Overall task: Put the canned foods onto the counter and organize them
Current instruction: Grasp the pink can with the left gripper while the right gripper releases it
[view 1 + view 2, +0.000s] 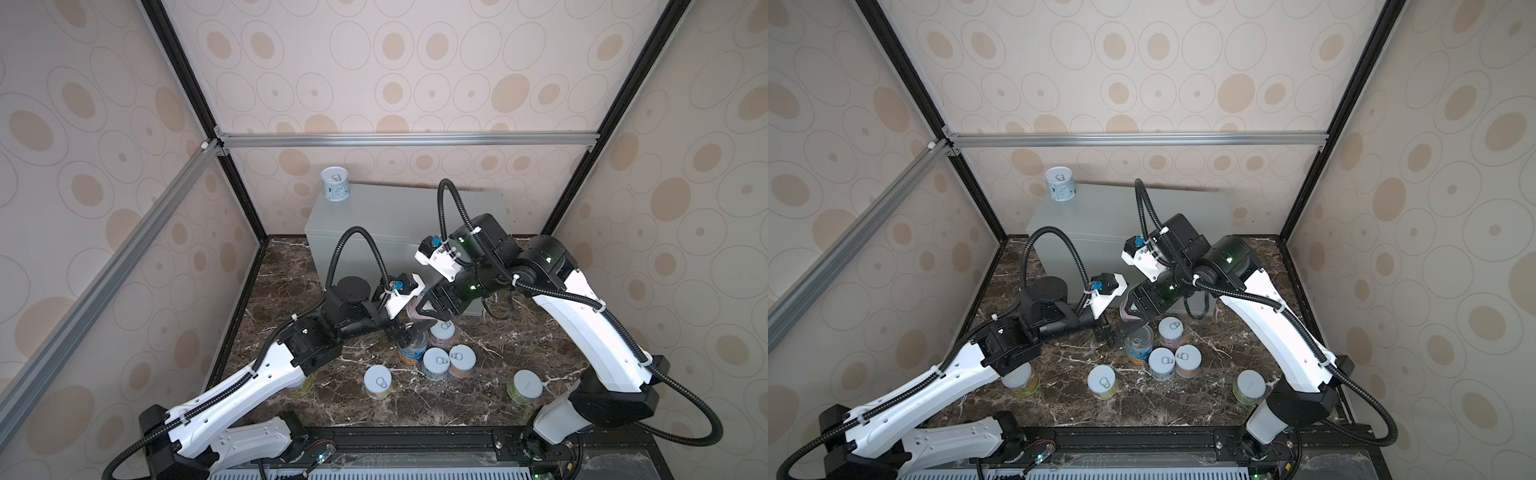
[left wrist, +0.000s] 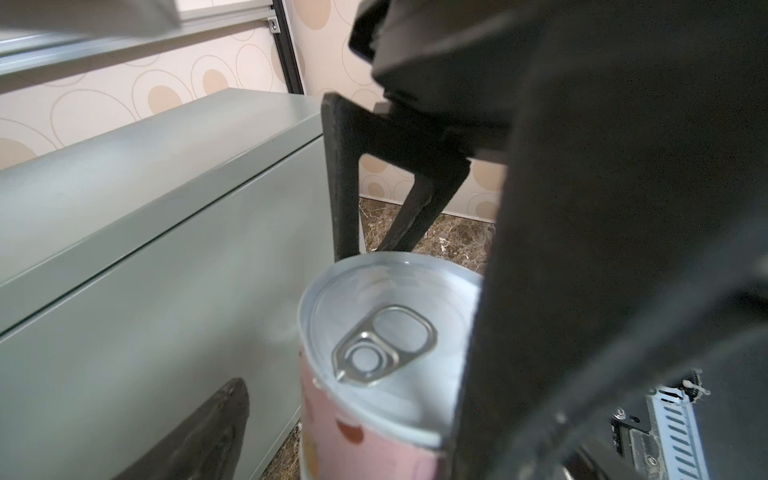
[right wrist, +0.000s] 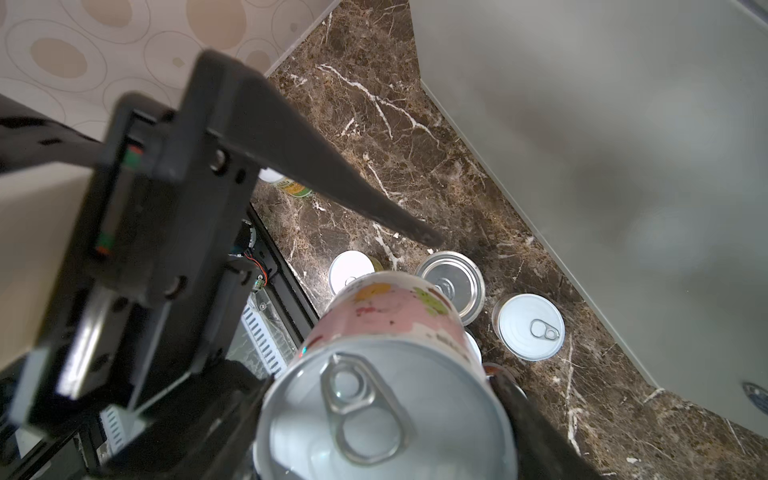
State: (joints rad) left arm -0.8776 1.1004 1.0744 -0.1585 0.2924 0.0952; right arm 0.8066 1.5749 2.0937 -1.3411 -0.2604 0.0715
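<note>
My right gripper [image 1: 420,316] [image 3: 382,415] is shut on a pink can [image 1: 415,309] [image 1: 1126,312] [image 3: 386,357], held tilted in the air in front of the counter [image 1: 374,216] [image 1: 1100,216]. My left gripper [image 1: 413,332] [image 2: 353,415] is open, its fingers either side of that pink can [image 2: 374,332], with a gap at one finger. Just below stands the taller blue can [image 1: 412,353] [image 1: 1139,347]. One can [image 1: 336,183] [image 1: 1059,183] stands on the counter's back left corner. Several short cans [image 1: 435,362] [image 1: 1161,361] stand on the marble.
Loose cans stand at the front middle [image 1: 377,381], front right [image 1: 527,386] and half under the left arm [image 1: 1021,380]. The counter's front wall [image 2: 145,332] [image 3: 602,124] is close behind both grippers. Patterned walls enclose the marble floor [image 1: 478,399].
</note>
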